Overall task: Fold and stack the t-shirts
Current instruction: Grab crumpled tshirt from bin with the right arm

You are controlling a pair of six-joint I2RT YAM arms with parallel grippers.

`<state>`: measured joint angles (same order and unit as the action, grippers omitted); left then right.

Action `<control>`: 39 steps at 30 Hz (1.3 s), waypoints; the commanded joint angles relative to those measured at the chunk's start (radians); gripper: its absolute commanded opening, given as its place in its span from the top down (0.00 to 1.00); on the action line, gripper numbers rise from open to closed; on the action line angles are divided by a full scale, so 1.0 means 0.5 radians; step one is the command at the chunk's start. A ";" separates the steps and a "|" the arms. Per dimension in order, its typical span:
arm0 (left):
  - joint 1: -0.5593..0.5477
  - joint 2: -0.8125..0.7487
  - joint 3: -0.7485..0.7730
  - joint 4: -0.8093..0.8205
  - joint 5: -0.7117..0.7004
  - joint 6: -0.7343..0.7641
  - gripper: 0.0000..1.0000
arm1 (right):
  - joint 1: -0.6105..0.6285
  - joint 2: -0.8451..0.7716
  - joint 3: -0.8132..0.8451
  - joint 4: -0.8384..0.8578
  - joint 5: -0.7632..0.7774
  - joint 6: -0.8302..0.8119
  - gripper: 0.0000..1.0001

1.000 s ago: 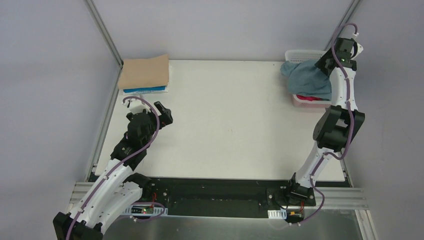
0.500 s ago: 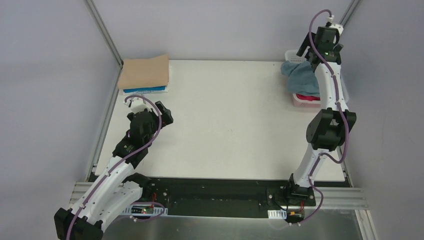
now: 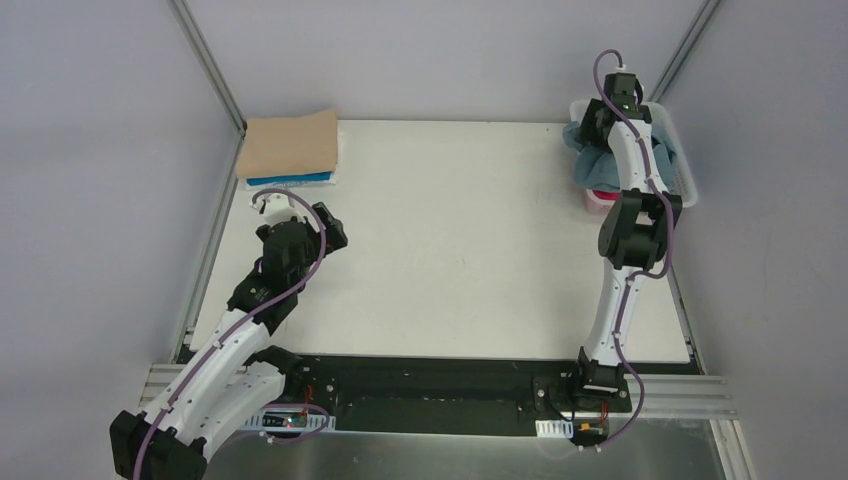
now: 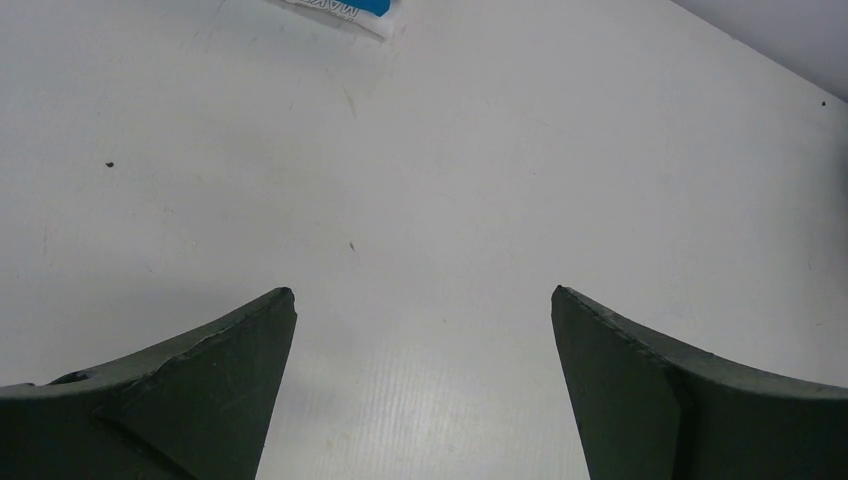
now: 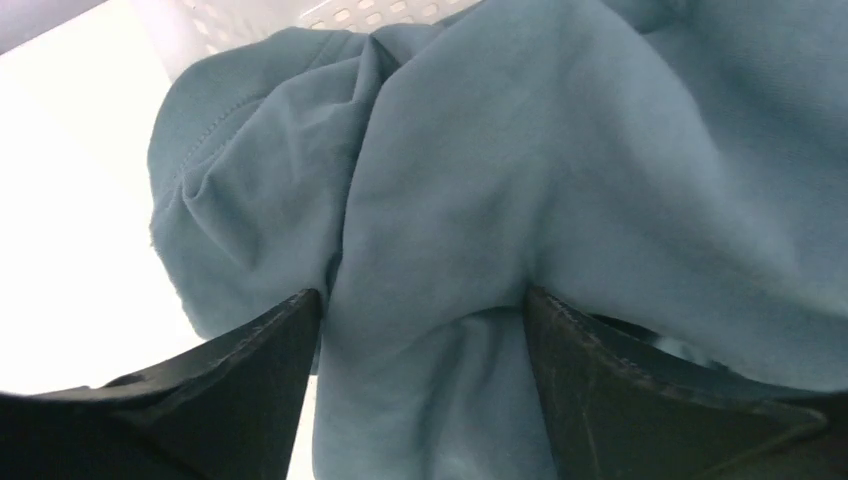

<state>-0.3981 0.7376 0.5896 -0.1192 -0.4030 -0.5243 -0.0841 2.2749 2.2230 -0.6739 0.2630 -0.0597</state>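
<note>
White table [image 3: 450, 250], grey walls. We see the right gripper [image 5: 423, 310], jaws apart, straddling a fold of the teal shirt [image 5: 560, 180] in the basket [image 3: 683, 170]. The left gripper [image 4: 424, 330] is spread wide above the tabletop, near the folded tan shirt [image 3: 290, 145].

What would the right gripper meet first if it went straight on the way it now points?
The teal-blue t-shirt: its bunched cloth sits between the fingers of the right gripper, draped over the white basket; depth behind it is unclear.
</note>
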 commanded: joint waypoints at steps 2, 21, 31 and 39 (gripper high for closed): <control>0.008 0.022 0.026 0.011 -0.039 0.026 0.01 | -0.043 -0.037 0.029 0.030 0.085 0.112 0.29; 0.006 0.016 0.032 0.005 -0.038 0.033 0.01 | -0.123 0.003 0.108 0.088 -0.344 0.354 0.88; 0.007 0.006 0.035 0.005 -0.038 0.018 0.01 | -0.126 -0.344 0.114 0.365 -0.125 0.399 1.00; 0.008 0.002 0.039 0.008 -0.036 0.015 0.01 | -0.129 -0.599 0.113 0.580 -0.075 0.405 1.00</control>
<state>-0.3981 0.7509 0.5896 -0.1211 -0.4034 -0.5240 -0.1501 2.1101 2.2288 -0.5144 0.1909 0.1242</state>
